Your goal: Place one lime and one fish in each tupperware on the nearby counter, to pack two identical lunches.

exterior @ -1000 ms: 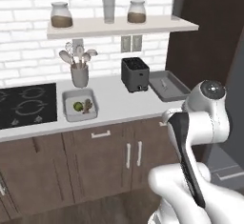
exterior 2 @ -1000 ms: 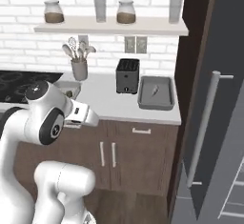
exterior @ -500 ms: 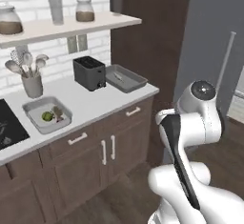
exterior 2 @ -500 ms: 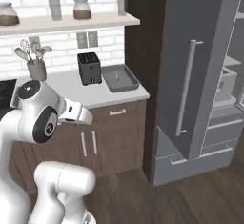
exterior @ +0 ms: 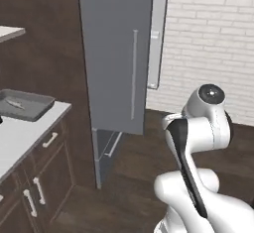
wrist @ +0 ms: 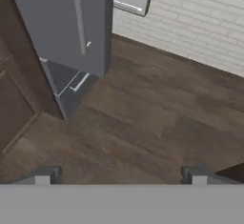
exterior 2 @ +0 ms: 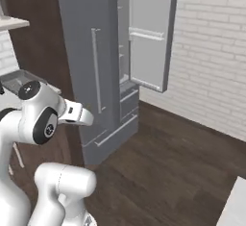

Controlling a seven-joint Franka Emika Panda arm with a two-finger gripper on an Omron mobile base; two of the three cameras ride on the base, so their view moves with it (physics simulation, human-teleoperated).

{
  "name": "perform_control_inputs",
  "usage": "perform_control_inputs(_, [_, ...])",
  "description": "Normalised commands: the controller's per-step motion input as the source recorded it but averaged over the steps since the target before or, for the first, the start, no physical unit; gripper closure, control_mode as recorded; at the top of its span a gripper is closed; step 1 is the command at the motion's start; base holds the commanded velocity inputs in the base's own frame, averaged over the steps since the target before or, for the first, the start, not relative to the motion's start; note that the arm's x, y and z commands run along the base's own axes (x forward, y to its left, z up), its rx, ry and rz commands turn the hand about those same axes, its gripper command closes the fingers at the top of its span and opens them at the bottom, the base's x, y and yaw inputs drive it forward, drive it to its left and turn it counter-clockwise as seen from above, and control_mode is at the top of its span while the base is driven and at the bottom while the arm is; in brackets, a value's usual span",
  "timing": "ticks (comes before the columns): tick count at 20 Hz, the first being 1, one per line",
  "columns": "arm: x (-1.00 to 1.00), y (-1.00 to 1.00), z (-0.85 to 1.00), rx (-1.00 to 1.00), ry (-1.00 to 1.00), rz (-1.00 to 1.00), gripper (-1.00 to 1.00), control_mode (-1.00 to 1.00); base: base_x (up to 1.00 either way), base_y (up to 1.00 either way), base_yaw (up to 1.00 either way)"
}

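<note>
Fingers (wrist: 120,174) are standing spread wide and grasping nothing, their two dark tips (wrist: 44,174) poking up at the bottom of the hand view over bare dark wood floor (wrist: 143,123). Ahead of them in that view, a tall grey fridge (wrist: 62,23) is rising from the floor, with a drawer front at its foot and a pale brick wall (wrist: 190,23) running behind it. From the left base view, the white arm (exterior: 198,143) is folding up at the lower right, and the surface (exterior: 20,133) is showing at the far left edge, over dark cabinets (exterior: 44,177) with white bar handles. On that surface a dark grey tupperware (exterior: 37,109) is sitting near the end, and a small grey fish (exterior: 15,104) is lying inside it. Nothing else is in the tub with it. The fridge is standing just beyond the end of the surface, with a long vertical handle (exterior: 134,73) on its open near door. From the right base view, the arm (exterior 2: 43,119) is bulking up at the lower left, and the fridge (exterior 2: 86,52) is standing with its far door (exterior 2: 151,32) swung open toward the brick wall, pale shelves showing in the gap. A corner of the grey tupperware (exterior 2: 14,81) is peeking out just above the arm's shoulder.
</note>
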Motion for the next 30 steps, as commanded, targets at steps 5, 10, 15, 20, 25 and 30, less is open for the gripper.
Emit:
perform_control_inputs(5, [0.00, 0.00, 0.00, 0.00, 0.00, 0.00, -1.00, 1.00, 0.66, -1.00, -0.64])
perform_control_inputs(10, [0.00, 0.00, 0.00, 0.00, 0.00, 0.00, -1.00, 1.00, 1.00, -0.86, -0.30])
perform_control_inputs(15, [0.00, 0.00, 0.00, 0.00, 0.00, 0.00, -1.00, 1.00, 1.00, -0.45, 0.06])
perform_control_inputs(20, [0.00, 0.00, 0.00, 0.00, 0.00, 0.00, -1.00, 1.00, 1.00, -0.34, 0.09])
perform_control_inputs(25, [0.00, 0.00, 0.00, 0.00, 0.00, 0.00, -1.00, 1.00, 1.00, -0.20, 0.10])
perform_control_inputs(30, [0.00, 0.00, 0.00, 0.00, 0.00, 0.00, -1.00, 1.00, 1.00, -0.25, 0.11])
